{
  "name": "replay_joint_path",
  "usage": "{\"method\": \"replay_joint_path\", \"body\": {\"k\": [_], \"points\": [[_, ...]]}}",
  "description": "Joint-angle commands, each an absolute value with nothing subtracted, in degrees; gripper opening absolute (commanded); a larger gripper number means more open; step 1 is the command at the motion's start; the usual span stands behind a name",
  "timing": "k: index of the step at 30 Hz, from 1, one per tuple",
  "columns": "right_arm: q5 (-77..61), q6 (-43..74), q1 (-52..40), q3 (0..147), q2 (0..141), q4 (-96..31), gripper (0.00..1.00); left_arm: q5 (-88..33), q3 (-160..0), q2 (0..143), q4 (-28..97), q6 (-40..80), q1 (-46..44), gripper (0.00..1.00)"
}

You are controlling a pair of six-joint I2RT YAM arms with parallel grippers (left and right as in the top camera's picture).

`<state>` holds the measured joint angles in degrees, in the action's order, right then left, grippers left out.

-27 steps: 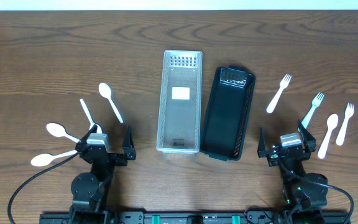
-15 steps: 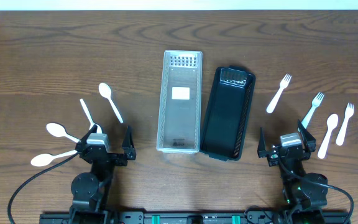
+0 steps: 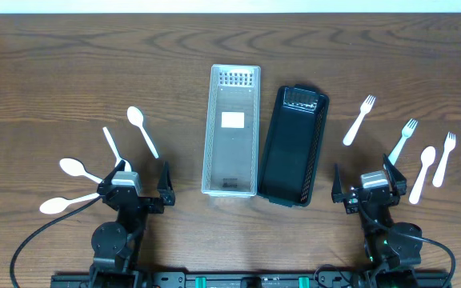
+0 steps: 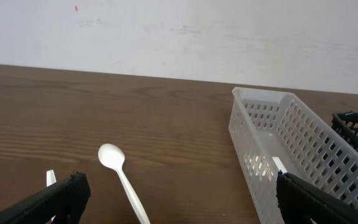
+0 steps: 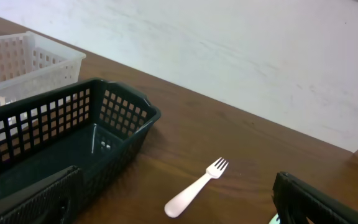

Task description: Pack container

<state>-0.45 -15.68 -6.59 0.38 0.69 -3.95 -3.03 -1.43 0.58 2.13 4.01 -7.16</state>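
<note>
Two baskets lie side by side: the white basket (image 3: 231,130), with the black basket (image 3: 294,145) just to its right (slightly askew). Left of the white basket lie four spoons (image 3: 142,130). Well to its right are three forks (image 3: 359,119) and a fifth spoon (image 3: 422,173). The left gripper (image 3: 134,180) and right gripper (image 3: 364,180) sit nearer the camera's base than the white basket, one on each side of it, both with jaws wide apart.
</note>
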Motion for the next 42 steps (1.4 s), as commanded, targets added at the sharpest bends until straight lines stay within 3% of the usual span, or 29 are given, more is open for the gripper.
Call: {"method": "replay_joint_path", "body": {"k": [1,32,42], "points": [[-0.67,-16.14,-6.17,0.34,0.27,-4.25,0.99,-3.44,-0.23,0.23,3.77,3.05,-6.92,0.98],[-2.02,-16.08,-6.2,0.34,0.27,-4.08,0.99,-3.44,-0.23,0.23,3.77,3.05,-6.92,0.98],[-3.49,7.49,-6.17,0.36,0.99,-4.08,0.99,-3.64,-1.23,0.3,5.56,5.52,-6.94,0.98]]}}
